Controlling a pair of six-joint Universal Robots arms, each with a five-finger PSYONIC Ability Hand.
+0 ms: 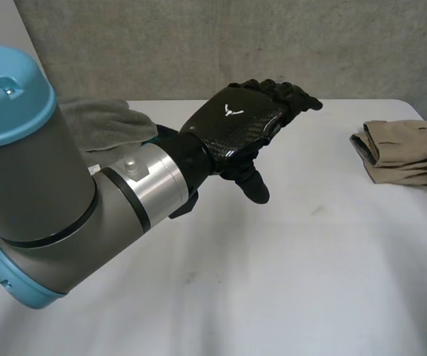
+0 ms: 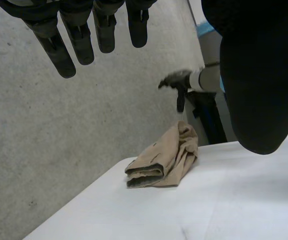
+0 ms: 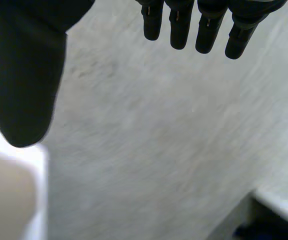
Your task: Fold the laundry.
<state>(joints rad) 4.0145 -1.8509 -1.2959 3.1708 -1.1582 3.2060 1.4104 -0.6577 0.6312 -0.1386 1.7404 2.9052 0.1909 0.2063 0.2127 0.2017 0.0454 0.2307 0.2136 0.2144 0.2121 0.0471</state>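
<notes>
My left hand (image 1: 236, 122) hovers above the middle of the white table (image 1: 288, 282), fingers straight and thumb apart, holding nothing. In its own wrist view the fingers (image 2: 66, 50) and thumb (image 2: 259, 75) hang well above a folded tan garment (image 2: 164, 160). That tan garment (image 1: 406, 152) lies near the table's far right edge. A grey cloth (image 1: 106, 122) lies at the far left, partly hidden behind my left arm. My right hand (image 3: 24, 75) is raised off the table and faces the concrete wall, fingers (image 3: 179, 25) straight and empty. The left wrist view shows this right hand (image 2: 174, 81) high beyond the tan garment.
A concrete wall (image 1: 236, 44) runs behind the table's far edge. My left forearm (image 1: 73, 200) spans the left front of the table. A blurred beige patch (image 3: 6, 200) sits below the right hand's thumb; what it is cannot be told.
</notes>
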